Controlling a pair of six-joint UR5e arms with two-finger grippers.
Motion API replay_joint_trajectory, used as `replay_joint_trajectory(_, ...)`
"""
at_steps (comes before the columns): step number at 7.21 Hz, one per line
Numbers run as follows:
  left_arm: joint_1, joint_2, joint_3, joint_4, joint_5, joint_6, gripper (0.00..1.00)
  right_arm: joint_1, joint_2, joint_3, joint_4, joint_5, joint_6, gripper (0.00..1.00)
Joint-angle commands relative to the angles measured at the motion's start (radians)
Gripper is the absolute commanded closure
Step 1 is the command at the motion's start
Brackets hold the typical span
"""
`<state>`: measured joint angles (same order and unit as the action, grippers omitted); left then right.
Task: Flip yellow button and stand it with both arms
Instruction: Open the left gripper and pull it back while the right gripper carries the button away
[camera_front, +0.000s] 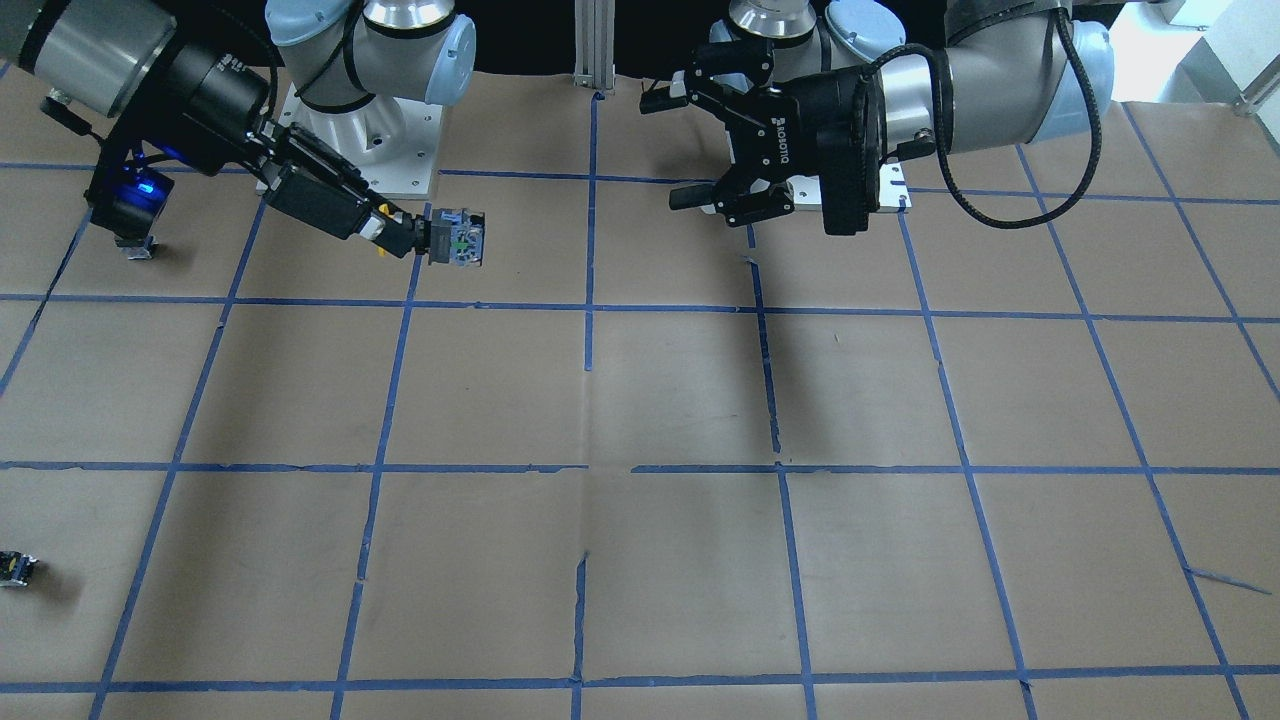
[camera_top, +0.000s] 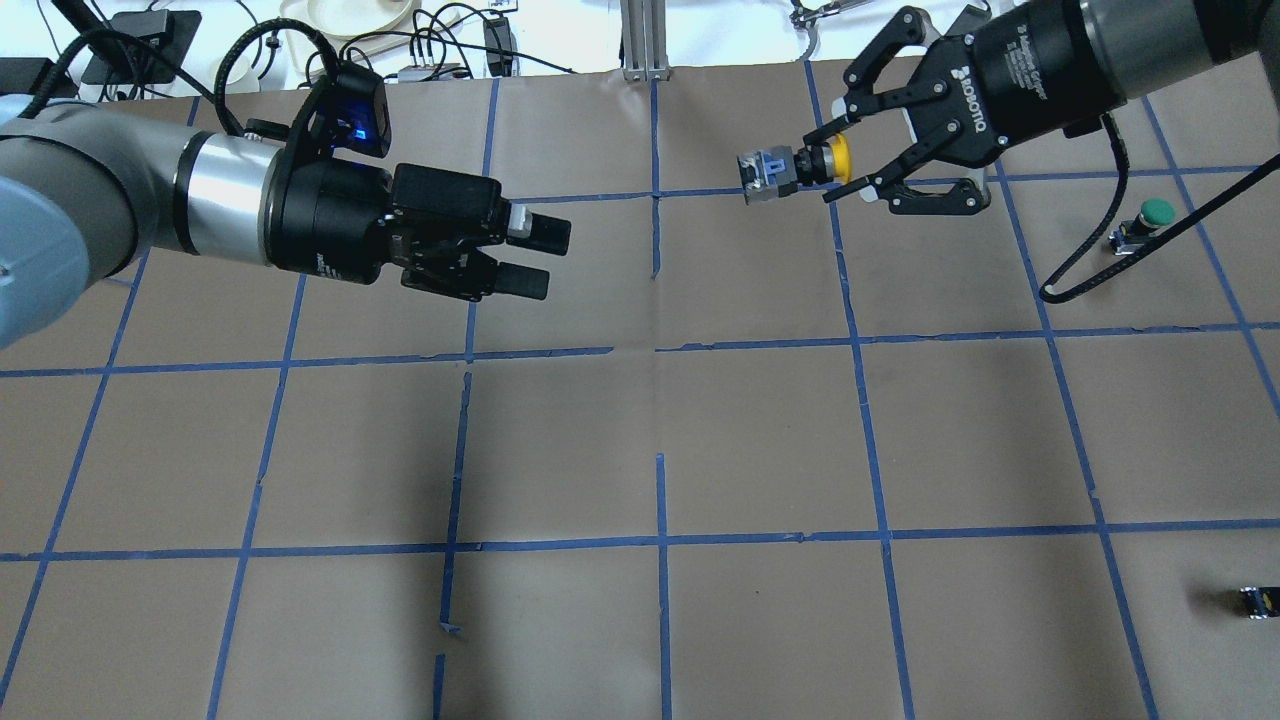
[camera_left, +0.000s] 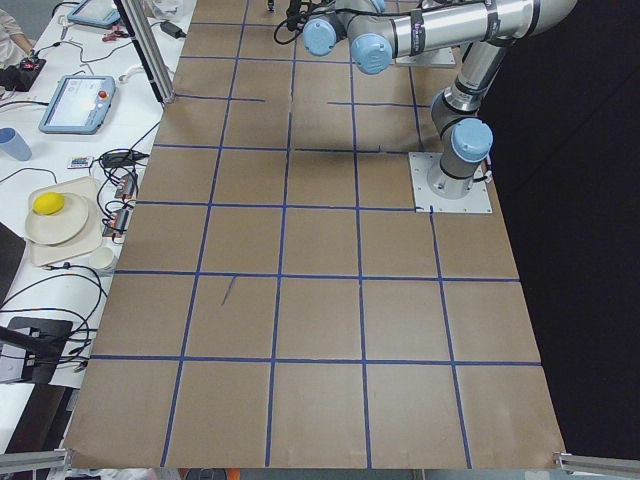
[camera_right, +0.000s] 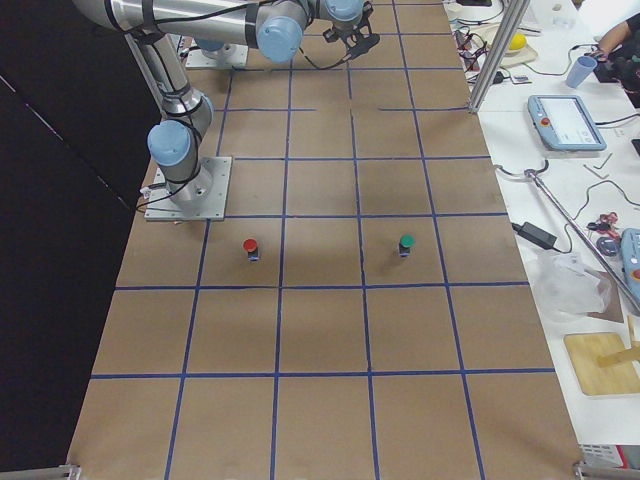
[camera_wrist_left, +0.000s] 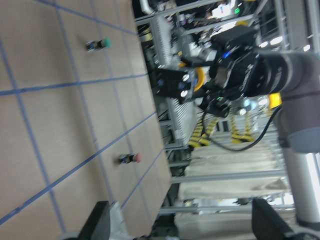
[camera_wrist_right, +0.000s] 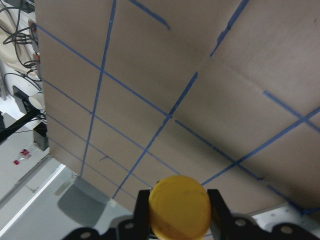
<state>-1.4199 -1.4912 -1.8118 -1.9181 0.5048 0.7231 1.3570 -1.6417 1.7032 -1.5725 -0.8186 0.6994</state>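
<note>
My right gripper (camera_top: 820, 167) is shut on the yellow button (camera_top: 790, 170) and holds it tilted above the table. The yellow cap (camera_wrist_right: 179, 207) faces its palm, and the grey-blue terminal end (camera_front: 460, 238) points toward my left gripper. In the right wrist view the cap sits between the two fingers (camera_wrist_right: 216, 207). My left gripper (camera_top: 553, 260) is open and empty, and faces the button across a gap of about one grid square. In the front view the left gripper (camera_front: 668, 148) is spread wide. The left wrist view shows the held button (camera_wrist_left: 181, 83) ahead.
A green-capped button (camera_top: 1150, 218) stands on the table at the right, also in the right side view (camera_right: 406, 243). A red-capped button (camera_right: 250, 247) stands near the right arm's base. The red-capped button's dark body shows at the top view's right edge. Brown paper with a blue tape grid (camera_top: 660, 450) covers the table.
</note>
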Motion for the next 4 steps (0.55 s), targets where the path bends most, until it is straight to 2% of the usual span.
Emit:
replay_joint_trajectory(1,0.001,-0.006,-0.006,0.202,0.302,-0.178,0.00,-0.027,-0.001,0.054,-0.001,-0.275,-0.415,0.81)
replay_joint_trajectory(2,-0.007,-0.006,-0.015,0.206,0.398,-0.179,0.00,-0.042,-0.004,0.088,-0.014,-0.378,-0.636,0.81)
replay_joint_trajectory(3,-0.007,-0.006,-0.003,0.212,0.505,-0.180,0.00,-0.085,-0.003,0.137,-0.030,-0.434,-0.826,0.81)
replay_joint_trajectory(4,-0.007,-0.007,-0.006,0.265,0.584,-0.185,0.00,-0.146,-0.004,0.197,-0.135,-0.450,-0.960,0.81)
